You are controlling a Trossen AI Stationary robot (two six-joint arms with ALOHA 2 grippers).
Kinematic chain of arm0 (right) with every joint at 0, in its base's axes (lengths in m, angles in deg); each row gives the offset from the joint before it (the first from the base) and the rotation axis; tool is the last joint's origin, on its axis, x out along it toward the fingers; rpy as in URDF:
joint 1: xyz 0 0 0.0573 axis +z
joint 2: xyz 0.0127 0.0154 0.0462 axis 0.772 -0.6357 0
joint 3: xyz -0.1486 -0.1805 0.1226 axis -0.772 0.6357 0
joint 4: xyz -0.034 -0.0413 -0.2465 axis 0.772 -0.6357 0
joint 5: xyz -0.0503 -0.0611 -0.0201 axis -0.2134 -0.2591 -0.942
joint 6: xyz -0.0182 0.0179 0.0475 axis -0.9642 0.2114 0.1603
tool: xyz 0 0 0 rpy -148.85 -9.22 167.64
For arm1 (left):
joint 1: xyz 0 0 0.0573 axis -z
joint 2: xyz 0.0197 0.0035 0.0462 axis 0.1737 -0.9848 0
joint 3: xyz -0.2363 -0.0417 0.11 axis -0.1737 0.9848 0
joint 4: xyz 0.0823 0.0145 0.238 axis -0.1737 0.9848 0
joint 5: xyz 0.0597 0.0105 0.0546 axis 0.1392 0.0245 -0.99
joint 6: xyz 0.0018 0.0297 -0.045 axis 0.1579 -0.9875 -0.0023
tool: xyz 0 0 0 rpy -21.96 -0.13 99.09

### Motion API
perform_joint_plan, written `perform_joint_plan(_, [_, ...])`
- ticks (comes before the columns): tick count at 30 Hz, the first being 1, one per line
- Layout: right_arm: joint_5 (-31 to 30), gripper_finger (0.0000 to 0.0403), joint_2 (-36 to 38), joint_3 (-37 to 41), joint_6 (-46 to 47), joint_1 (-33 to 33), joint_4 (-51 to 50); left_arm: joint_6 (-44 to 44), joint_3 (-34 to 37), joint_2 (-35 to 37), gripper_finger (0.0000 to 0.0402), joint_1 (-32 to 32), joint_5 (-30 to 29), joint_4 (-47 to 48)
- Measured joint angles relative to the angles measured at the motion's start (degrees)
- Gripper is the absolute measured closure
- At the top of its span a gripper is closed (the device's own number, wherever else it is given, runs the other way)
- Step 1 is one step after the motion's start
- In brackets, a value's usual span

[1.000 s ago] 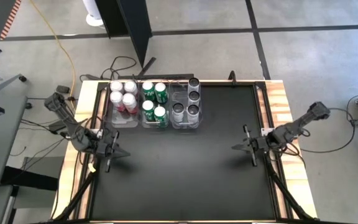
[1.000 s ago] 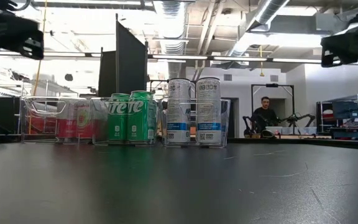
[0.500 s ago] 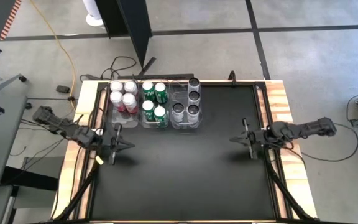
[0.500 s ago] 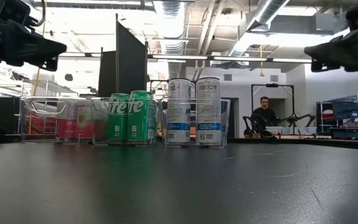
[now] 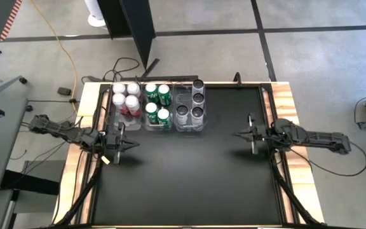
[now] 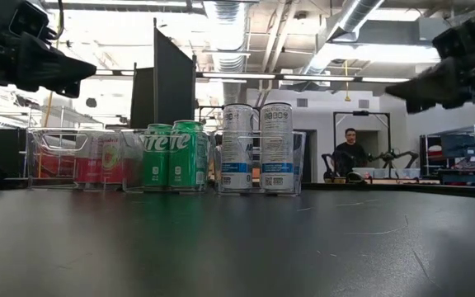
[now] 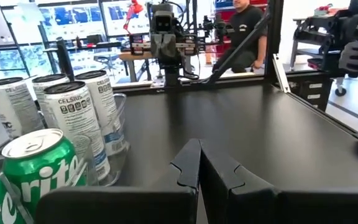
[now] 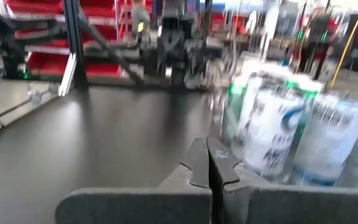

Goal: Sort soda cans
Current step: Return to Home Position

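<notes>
Clear plastic bins (image 5: 183,94), 3 side by side at the far-left part of the table (image 5: 189,184), hold the soda cans sorted by colour: 4 red-pink (image 5: 126,100), 4 green (image 5: 158,105), 4 white-silver (image 5: 197,97). The left gripper (image 5: 128,144) hangs near the pink bin (image 5: 114,124) and the right gripper (image 5: 241,133) is well apart to the right; both have their fingers pressed together and carry nothing. Risk, as judged: the left arm, close to the row, could clip that bin's corner while folding home and knock the line askew.

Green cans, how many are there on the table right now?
4. The green cans stand upright, two by two, in the middle clear bin. None seems hidden from above.
</notes>
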Motion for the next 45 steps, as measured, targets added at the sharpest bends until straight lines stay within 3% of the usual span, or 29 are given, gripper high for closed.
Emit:
perform_joint_plan(9, [0.15,0.0403,-9.76,0.07,2.42,2.67,0.33,1.2,-0.51,0.0,0.0401,0.0,-1.54,0.76])
perform_joint_plan(26, [0.31,0.0403,-0.21,0.14,-3.12,3.0,0.48,0.15,-0.52,0.0,0.0401,0.02,-1.87,0.66])
perform_joint_plan(34, [0.24,0.0403,3.26,-1.44,-3.19,1.85,-3.99,1.66,-0.52,-0.02,0.0401,0.02,-1.87,0.66])
perform_joint_plan(45, [-0.11,0.0403,2.69,-1.49,5.24,1.04,-4.13,1.79,-0.52,-0.17,0.0401,0.04,-1.9,0.75])
